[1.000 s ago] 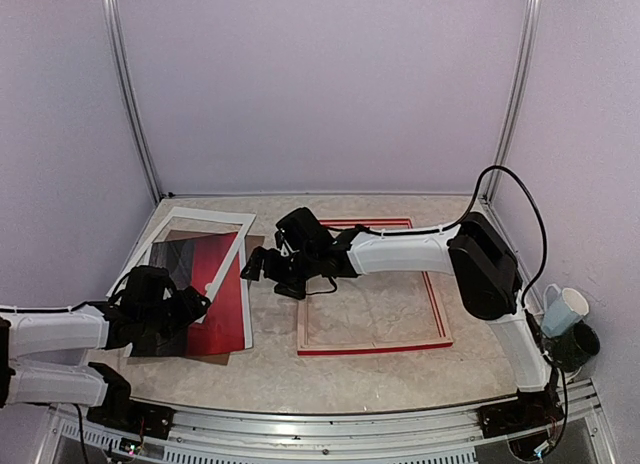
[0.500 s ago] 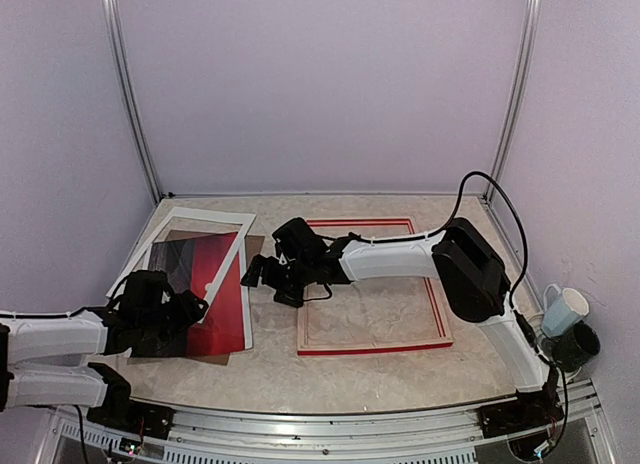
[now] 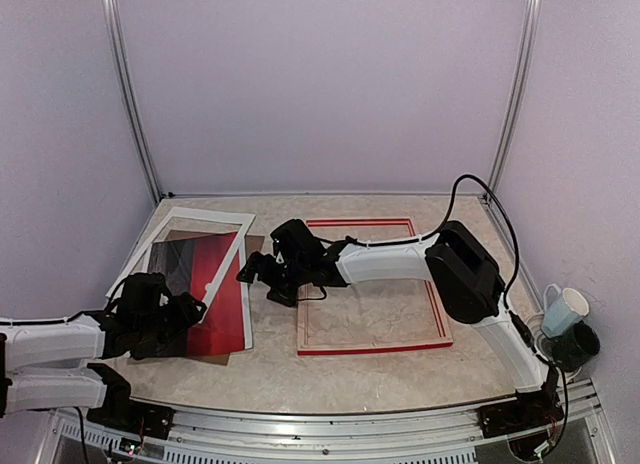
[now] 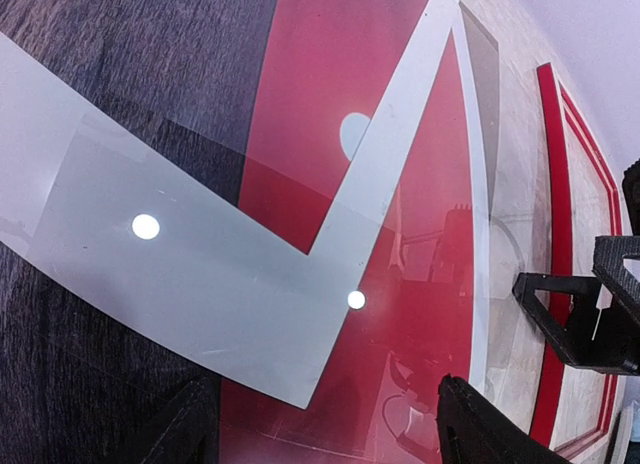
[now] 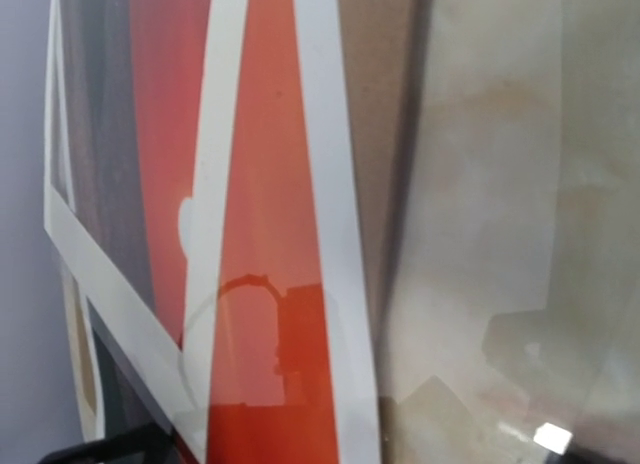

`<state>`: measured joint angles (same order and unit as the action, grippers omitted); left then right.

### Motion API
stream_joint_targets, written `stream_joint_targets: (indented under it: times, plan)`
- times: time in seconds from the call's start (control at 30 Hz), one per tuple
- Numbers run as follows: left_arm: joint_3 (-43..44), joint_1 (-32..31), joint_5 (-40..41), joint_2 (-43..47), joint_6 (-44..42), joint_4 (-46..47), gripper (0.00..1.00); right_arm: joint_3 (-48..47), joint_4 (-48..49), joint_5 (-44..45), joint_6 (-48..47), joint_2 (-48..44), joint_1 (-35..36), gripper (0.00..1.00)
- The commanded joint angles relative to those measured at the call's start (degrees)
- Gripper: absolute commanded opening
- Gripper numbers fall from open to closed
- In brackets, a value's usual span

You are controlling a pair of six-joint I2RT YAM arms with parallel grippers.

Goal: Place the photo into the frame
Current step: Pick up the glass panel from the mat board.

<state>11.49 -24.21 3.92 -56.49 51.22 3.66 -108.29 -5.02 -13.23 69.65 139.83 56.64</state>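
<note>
The photo (image 3: 215, 284), red sky beside dark sea, lies flat at the table's left, and a corner of the white mat (image 3: 195, 220) crosses it. The frame (image 3: 375, 348), with red edges and pale wood sides, lies flat at mid table with bare tabletop inside it. My left gripper (image 3: 190, 309) hovers over the photo's near part. In the left wrist view its fingertips (image 4: 480, 429) stand wide apart above the glossy red print (image 4: 340, 104), so the gripper (image 4: 335, 434) is open and holds nothing. My right gripper (image 3: 258, 272) reaches left past the frame's left side to the photo's right edge, open and empty.
A brown backing board (image 5: 385, 104) shows under the photo's right edge. The mat (image 4: 200, 284) lies skewed across the print. A white cup (image 3: 566, 309) and a dark cup (image 3: 582, 344) stand at the table's far right. Metal posts rise at the back corners.
The right arm has reached a little further left, bringing its gripper closer to the photo's right edge. My left gripper has drawn slightly nearer and narrowed a bit.
</note>
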Motion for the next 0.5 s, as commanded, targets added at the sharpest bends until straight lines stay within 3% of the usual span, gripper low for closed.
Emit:
stream_joint_targets:
  times: [0.0,0.23,0.47]
  plan:
    - [-0.89,-0.23,-0.04,0.44,0.07,-1.4,0.75,-0.11,3.48,-0.34,2.44,1.91,0.66,0.98]
    - [-0.76,-0.25,-0.97,-0.58,-0.65,-0.61,0.74,8.16,16.99,-1.17,5.69,-1.24,0.66,0.95]
    - [-1.11,-0.24,-2.02,-2.42,-0.8,0.83,0.73,9.54,25.04,-3.94,5.5,-0.77,0.66,0.89]
